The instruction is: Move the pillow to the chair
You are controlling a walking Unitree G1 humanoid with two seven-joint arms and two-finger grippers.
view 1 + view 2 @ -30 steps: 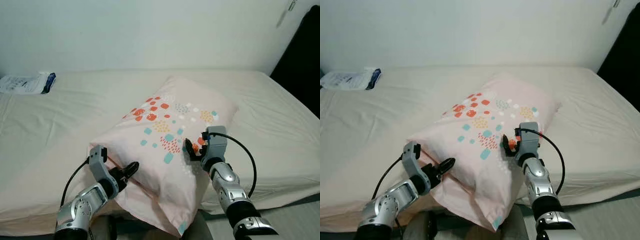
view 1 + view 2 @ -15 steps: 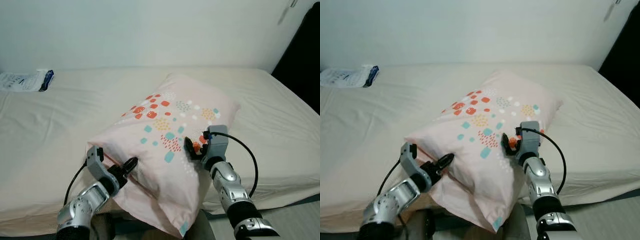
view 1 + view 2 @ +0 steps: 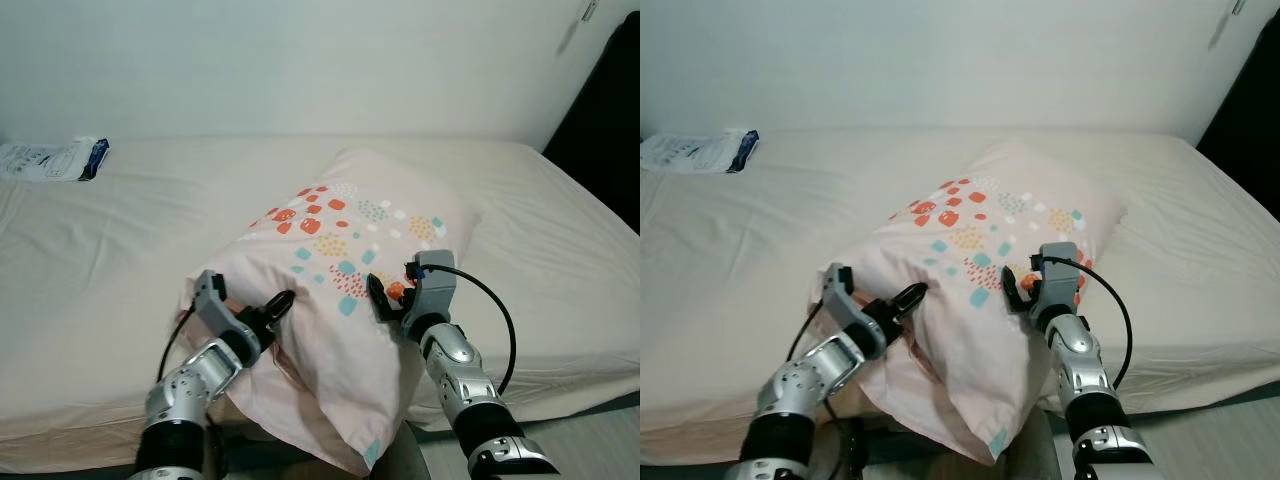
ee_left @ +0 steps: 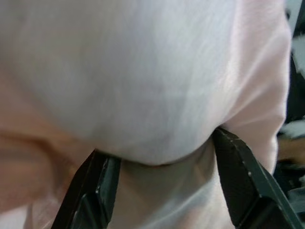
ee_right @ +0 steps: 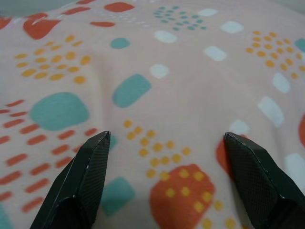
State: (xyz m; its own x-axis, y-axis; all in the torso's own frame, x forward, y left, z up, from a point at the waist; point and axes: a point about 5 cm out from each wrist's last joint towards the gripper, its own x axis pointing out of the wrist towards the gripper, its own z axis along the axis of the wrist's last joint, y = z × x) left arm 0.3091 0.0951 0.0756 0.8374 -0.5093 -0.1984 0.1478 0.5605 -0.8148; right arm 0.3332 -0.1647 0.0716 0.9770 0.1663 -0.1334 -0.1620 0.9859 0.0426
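Both grippers press into a patterned pillow at the bed's front edge.

The left gripper point(image 3: 272, 305) and right gripper point(image 3: 385, 297), fingers spread wide against fabric, flank the pink pillow point(image 3: 355, 265) between them; neither is clamped on it. Its long axis runs from the near edge of the bed point(image 3: 120, 230) diagonally away toward the right.
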